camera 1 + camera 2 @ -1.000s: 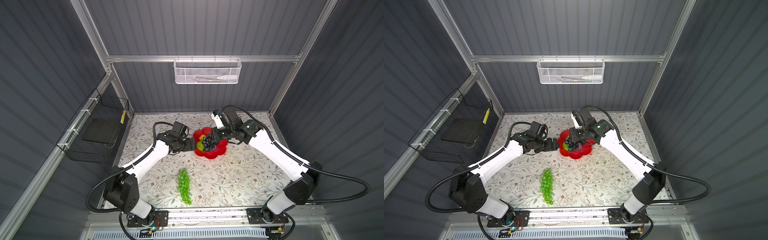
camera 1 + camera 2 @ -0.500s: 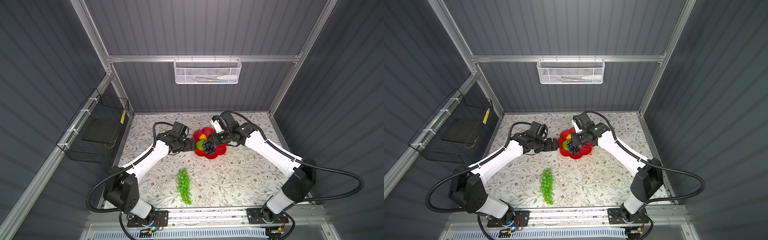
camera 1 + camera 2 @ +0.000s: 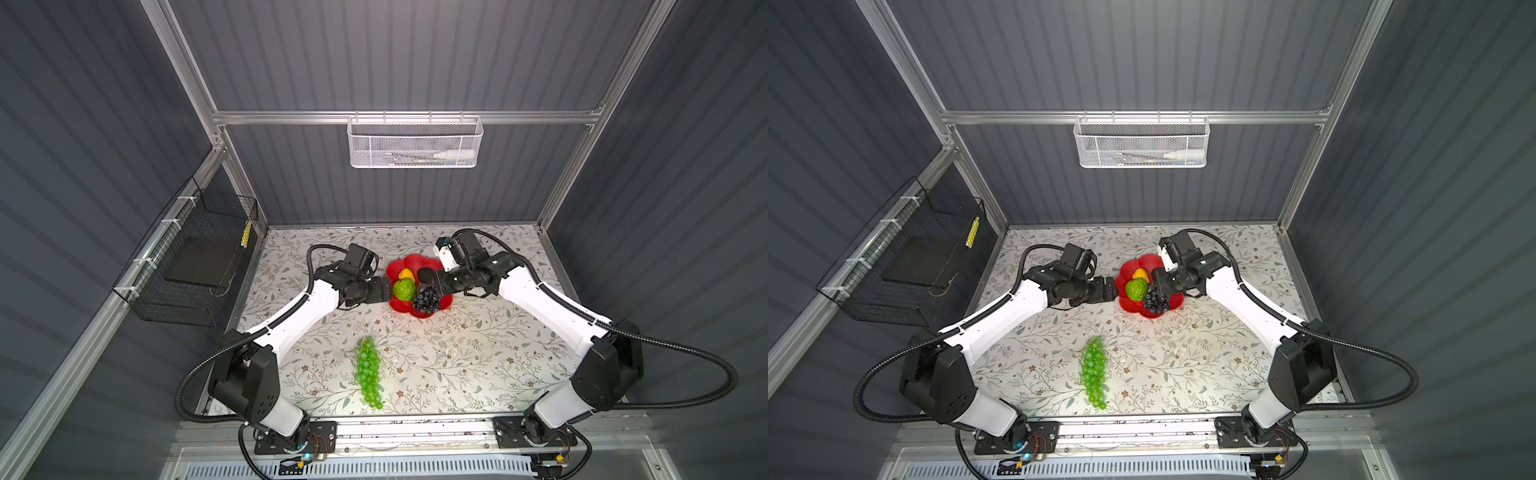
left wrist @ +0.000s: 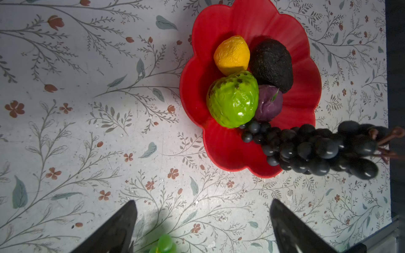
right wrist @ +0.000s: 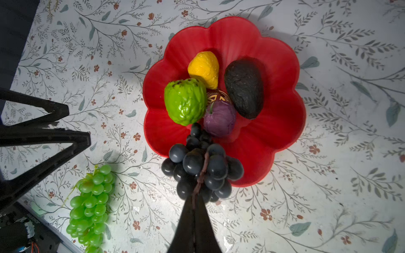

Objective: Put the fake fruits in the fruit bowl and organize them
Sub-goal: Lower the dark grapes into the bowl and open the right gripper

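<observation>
Right jaws pinch the dark grape bunch (image 5: 203, 166) over the fruit bowl (image 5: 278, 114).

both arms reach inward from their bases at the near edge, forearms angled toward each other. left gripper (image 3: 385, 288) sits low with its 2 fingers spread wide, holding nothing. right gripper (image 5: 194, 208) has its jaws pinched tight on the stem of the dark grape bunch (image 5: 192, 163).
</observation>
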Tool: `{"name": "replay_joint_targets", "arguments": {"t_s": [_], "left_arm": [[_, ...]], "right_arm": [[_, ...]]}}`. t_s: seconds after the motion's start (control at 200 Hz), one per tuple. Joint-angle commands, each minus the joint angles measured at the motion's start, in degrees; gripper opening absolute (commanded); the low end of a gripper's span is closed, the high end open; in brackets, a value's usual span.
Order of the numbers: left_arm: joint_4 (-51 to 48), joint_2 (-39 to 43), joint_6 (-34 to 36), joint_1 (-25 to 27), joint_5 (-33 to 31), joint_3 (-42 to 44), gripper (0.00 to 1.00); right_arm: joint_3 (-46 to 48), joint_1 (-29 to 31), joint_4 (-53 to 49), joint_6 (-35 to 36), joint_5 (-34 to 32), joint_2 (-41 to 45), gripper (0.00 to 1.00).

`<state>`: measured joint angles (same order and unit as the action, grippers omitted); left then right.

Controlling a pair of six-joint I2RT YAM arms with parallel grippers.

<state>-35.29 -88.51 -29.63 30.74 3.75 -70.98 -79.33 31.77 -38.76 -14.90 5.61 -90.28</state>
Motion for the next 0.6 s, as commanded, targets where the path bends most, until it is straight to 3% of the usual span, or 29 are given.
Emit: {"name": "replay_joint_targets", "arguments": {"t_s": [0.0,0.595], "left_arm": [[-1.4,-1.0,-0.8,-0.3,-0.5,-2.2,0.95],[-3.1,-3.6,0.3,-0.2,-0.3,-4.3,0.95]], "right_arm": [[0.4,-1.4,3.4,1.9,-0.4,0.0,0.0],[4.2,-7.4,11.5,3.4,0.7,-5.1,0.0]]}}
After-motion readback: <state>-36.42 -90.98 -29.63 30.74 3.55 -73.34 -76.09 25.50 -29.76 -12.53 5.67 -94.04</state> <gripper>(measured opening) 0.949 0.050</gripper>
